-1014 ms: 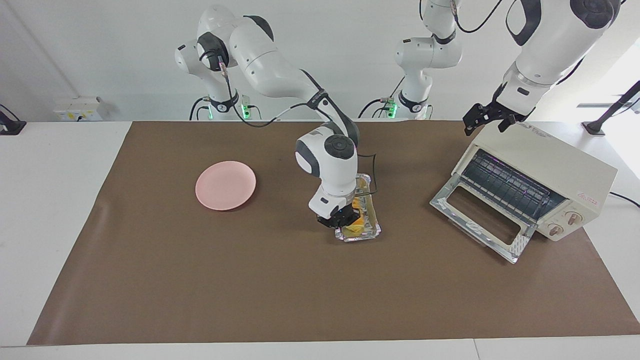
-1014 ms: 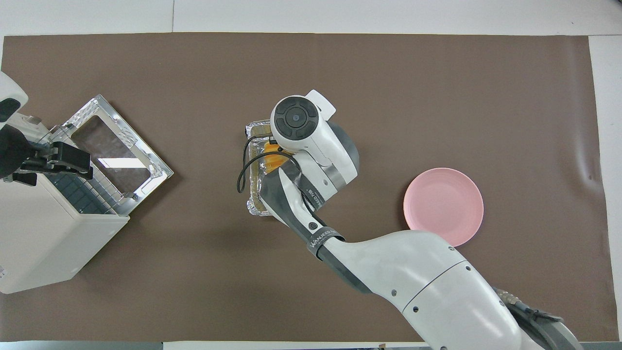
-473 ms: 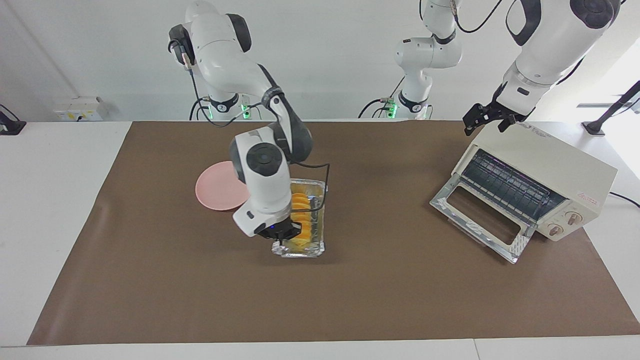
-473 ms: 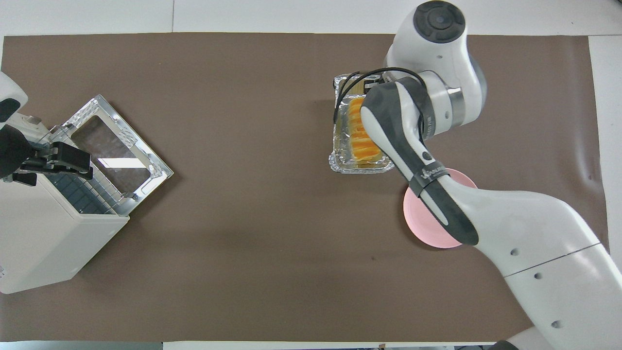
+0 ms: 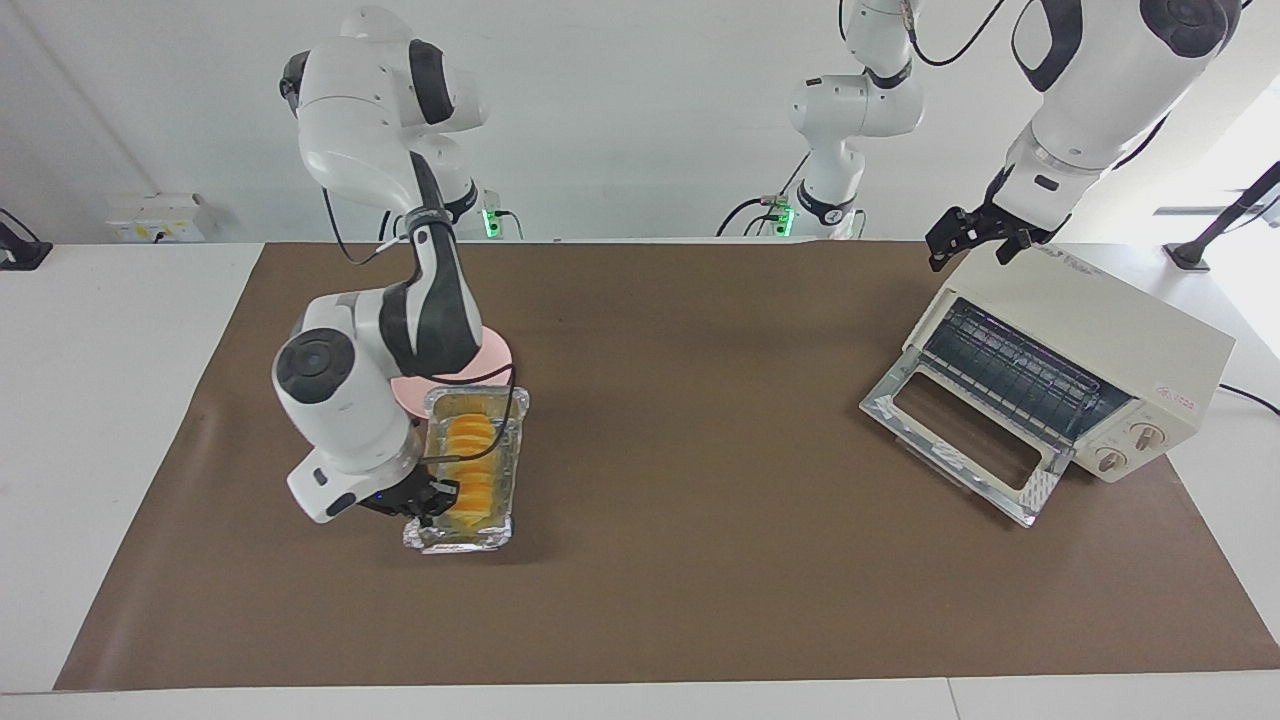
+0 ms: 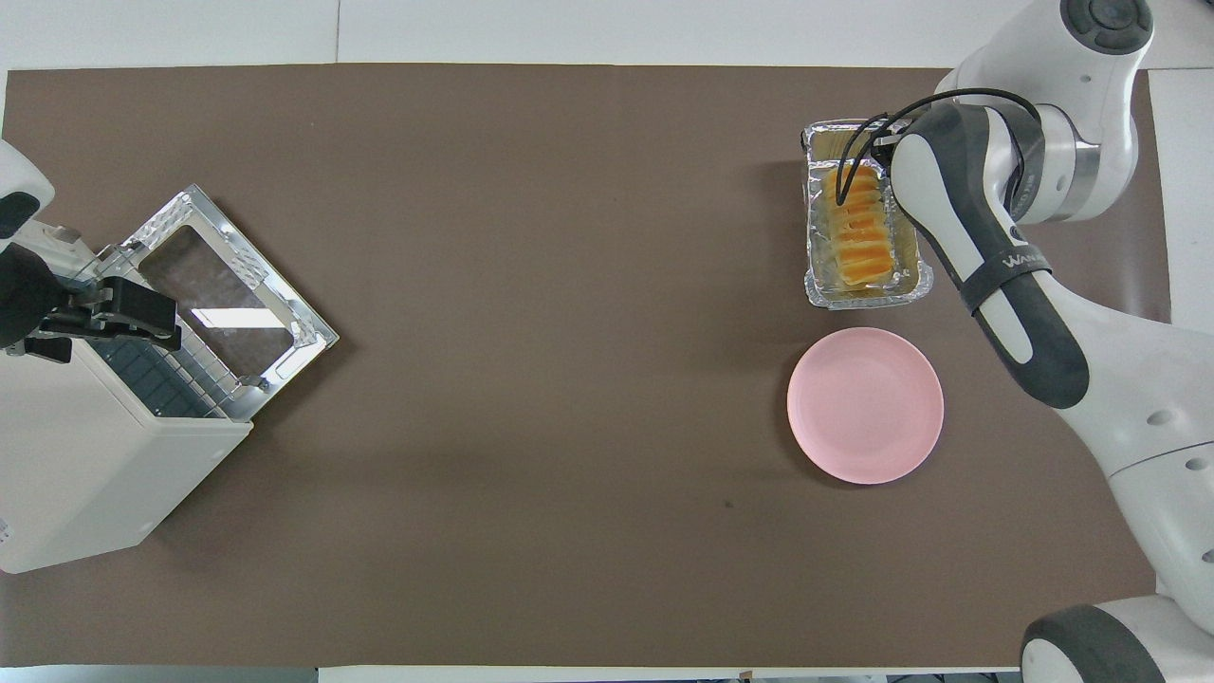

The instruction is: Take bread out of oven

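Observation:
The bread (image 5: 470, 468), a ridged golden-yellow loaf, lies in a crinkled foil tray (image 5: 512, 455) toward the right arm's end of the table. It also shows in the overhead view (image 6: 858, 232), in the tray (image 6: 814, 237), farther from the robots than the pink plate (image 6: 865, 405). My right gripper (image 5: 428, 498) is shut on the tray's end. I cannot tell whether the tray rests on the mat. The cream-white oven (image 5: 1100, 330) stands at the left arm's end, door (image 5: 960, 430) dropped open, rack bare. My left gripper (image 5: 972, 248) waits open over the oven's top.
The pink plate (image 5: 497, 352) is partly hidden by my right arm in the facing view. The oven (image 6: 85, 474) and its open door (image 6: 228, 304) sit at an angle on the brown mat (image 6: 531, 427).
My right gripper has carried the foil tray with the bread from the middle of the mat to the right arm's end, level with the pink plate. The left arm has not moved.

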Tool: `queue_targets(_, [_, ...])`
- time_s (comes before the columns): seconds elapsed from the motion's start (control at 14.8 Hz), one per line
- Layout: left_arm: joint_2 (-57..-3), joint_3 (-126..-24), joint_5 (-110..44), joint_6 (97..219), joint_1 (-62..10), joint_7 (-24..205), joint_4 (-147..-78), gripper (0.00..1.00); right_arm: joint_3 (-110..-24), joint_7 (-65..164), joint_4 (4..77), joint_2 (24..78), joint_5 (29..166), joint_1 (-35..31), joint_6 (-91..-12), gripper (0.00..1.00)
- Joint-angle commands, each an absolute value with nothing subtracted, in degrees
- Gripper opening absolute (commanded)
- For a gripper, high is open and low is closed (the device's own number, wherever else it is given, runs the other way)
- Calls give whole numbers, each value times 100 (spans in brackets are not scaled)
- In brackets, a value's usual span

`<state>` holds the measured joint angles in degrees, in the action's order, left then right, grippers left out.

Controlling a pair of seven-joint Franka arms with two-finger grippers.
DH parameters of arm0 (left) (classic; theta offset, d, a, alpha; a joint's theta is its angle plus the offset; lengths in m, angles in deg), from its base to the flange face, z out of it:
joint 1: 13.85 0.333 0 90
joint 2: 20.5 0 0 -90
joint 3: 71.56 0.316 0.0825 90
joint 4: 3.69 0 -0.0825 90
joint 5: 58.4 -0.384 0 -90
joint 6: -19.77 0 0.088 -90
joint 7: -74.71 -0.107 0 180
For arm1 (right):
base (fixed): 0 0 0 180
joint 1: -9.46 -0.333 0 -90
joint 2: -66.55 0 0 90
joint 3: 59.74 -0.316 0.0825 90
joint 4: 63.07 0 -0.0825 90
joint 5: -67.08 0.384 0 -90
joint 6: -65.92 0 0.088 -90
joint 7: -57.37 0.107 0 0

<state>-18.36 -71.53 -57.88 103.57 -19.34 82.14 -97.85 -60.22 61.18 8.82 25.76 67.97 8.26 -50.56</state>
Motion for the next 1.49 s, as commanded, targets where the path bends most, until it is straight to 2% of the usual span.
queue_targets(0.0, [-1681, -7173, -5708, 10397, -1868, 8200, -9958, 100, -6105, 5704, 1066, 2429, 6849, 1068, -5492, 0])
queue_targets(0.2, [-1672, -7173, -5717, 10388, -1877, 8200, -9958, 100, -6097, 5456, 1251, 2445, 6832, 1157, -5617, 0])
queue_targets(0.27, [-1680, -7173, -5717, 10397, -1877, 8200, -9958, 100, -6097, 5455, 1286, 2463, 6832, 1148, -5599, 66])
queue_targets(0.34, [-1681, -7173, -5717, 10397, -1877, 8200, -9958, 100, -6097, 5464, 1321, 2515, 6823, 1140, -5477, 92])
queue_targets(0.41, [-1672, -7173, -5717, 10397, -1877, 8200, -9958, 100, -6097, 5456, 1330, 2646, 6771, 1131, -5128, 100])
queue_targets(0.61, [-1680, -7173, -5717, 10397, -1877, 8200, -9958, 100, -6088, 5438, 1287, 2963, 6577, 947, -4423, 100])
queue_targets(0.95, [-1680, -7173, -5717, 10397, -1877, 8200, -9958, 100, -6079, 5675, 1374, 2990, 6471, 674, -4491, 100])
queue_targets(1.01, [-1681, -7173, -5717, 10397, -1868, 8200, -9958, 100, -6079, 5684, 1627, 3042, 6454, 665, -4630, 100])
queue_targets(1.22, [-1680, -7173, -5717, 10397, -1877, 8200, -9958, 100, -6079, 5675, 2681, 3385, 6401, 621, -5754, 100])
queue_targets(1.35, [-1681, -7173, -5717, 10397, -1877, 8200, -9958, 100, -6071, 5693, 2754, 3403, 6401, 621, -5836, 95])
queue_targets(1.42, [-1681, -7173, -5717, 10397, -1877, 8200, -9958, 100, -6079, 5710, 2763, 3403, 6401, 621, -5853, 89])
